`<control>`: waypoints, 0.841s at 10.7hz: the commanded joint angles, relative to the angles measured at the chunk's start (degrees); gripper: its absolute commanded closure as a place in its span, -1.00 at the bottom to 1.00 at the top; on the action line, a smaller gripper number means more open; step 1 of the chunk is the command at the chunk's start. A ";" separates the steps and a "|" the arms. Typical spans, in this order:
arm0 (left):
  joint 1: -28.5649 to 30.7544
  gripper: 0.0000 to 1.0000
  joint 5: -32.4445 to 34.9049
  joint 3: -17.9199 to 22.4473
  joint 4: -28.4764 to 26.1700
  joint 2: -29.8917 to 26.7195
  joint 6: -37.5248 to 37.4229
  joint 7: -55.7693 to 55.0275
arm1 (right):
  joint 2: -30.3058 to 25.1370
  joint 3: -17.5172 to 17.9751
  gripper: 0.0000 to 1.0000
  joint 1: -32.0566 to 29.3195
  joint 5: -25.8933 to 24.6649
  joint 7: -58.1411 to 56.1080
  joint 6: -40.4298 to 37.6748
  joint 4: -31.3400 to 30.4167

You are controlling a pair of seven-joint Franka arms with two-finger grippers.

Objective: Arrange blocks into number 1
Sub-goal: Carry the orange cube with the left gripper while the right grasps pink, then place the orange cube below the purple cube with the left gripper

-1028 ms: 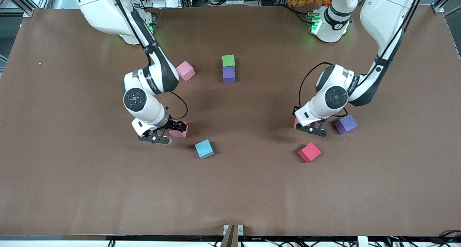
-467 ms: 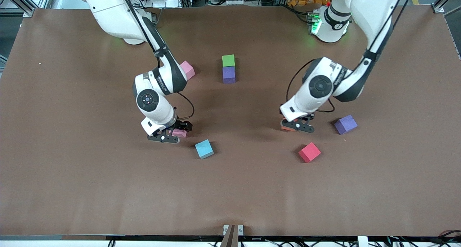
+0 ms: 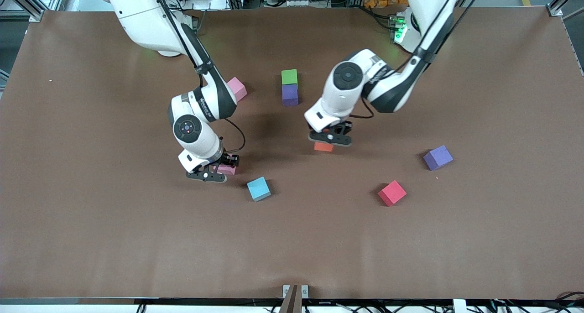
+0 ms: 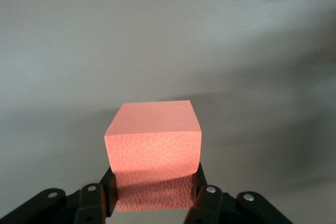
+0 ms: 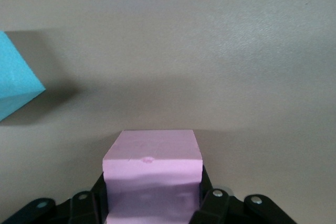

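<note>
The left gripper (image 3: 330, 141) hangs over the middle of the desk (image 3: 91, 240) with its jaws clamped on the orange block (image 3: 323, 146), lifted clear of the surface; the left wrist view shows that orange block (image 4: 153, 153) pinched at its lower sides. The right gripper (image 3: 213, 172) is down at the desk, toward the right arm's end, its jaws closed against the two sides of a pink block (image 3: 226, 169) that sits on the surface; the right wrist view shows the pink block (image 5: 152, 179) between the fingers. Just beside it, nearer the front camera, lies the light blue block (image 3: 258, 188). The green block (image 3: 289, 76) and a purple block (image 3: 289, 94) touch in a short line near the middle of the desk, toward the robots' edge. The second pink block (image 3: 237, 88) lies partly hidden by the right arm. The red block (image 3: 392, 193) and the other purple block (image 3: 437, 157) lie apart toward the left arm's end
</note>
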 commanded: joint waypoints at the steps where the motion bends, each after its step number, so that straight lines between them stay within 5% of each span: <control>1: -4.08 1.00 0.80 0.72 6.00 6.27 -0.69 -5.21 | 0.50 -0.54 -0.08 -0.21 1.12 -0.06 -0.04 0.32; 9: -7.87 1.00 0.72 -0.68 3.90 7.42 -0.69 -11.64 | -10.65 -0.37 -0.11 -1.00 1.12 -0.68 -0.65 -6.17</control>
